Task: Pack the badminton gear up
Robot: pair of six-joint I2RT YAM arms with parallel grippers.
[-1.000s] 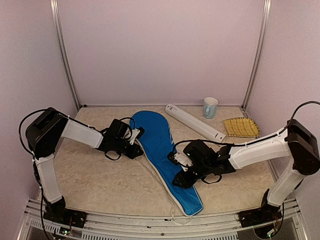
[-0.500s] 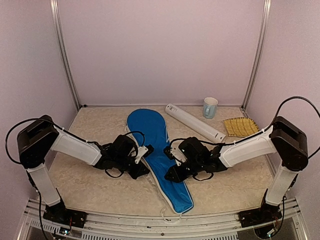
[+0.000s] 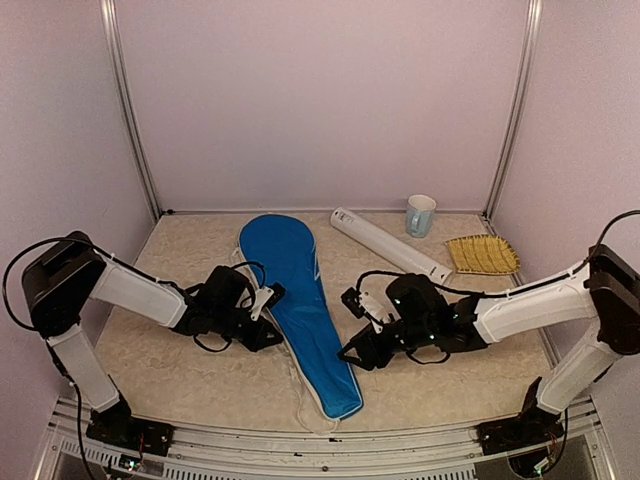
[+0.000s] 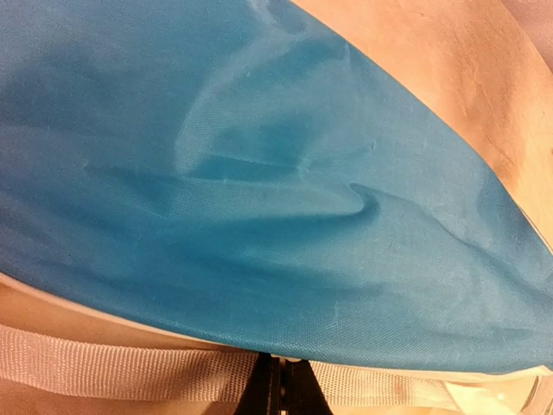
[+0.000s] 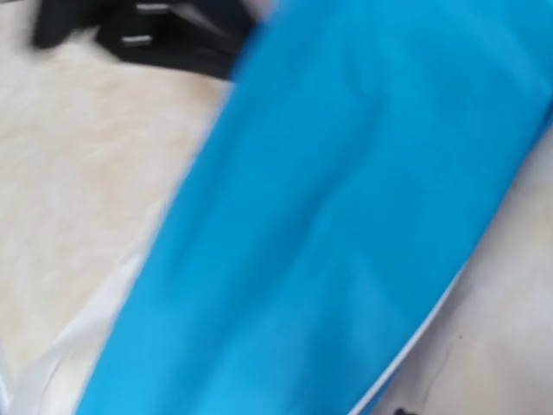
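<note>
The blue racket-shaped cover lies flat on the table, its wide end far and its narrow end near. In the left wrist view it fills the frame, with a white strap below it. My left gripper is at its left edge, and the black jaws are shut on its white rim. My right gripper is at the cover's right edge; its fingers do not show in the blurred right wrist view, which shows the cover. The long white tube lies behind. Rackets and shuttlecocks are out of view.
A pale blue mug stands at the back by the tube's far side. A straw-coloured woven basket lies at the back right. Walls close in the table on three sides.
The cover has slid left and turned, its narrow end swinging toward the near left. My left gripper pulled back toward the near side. My right gripper rose slightly at the cover's edge.
</note>
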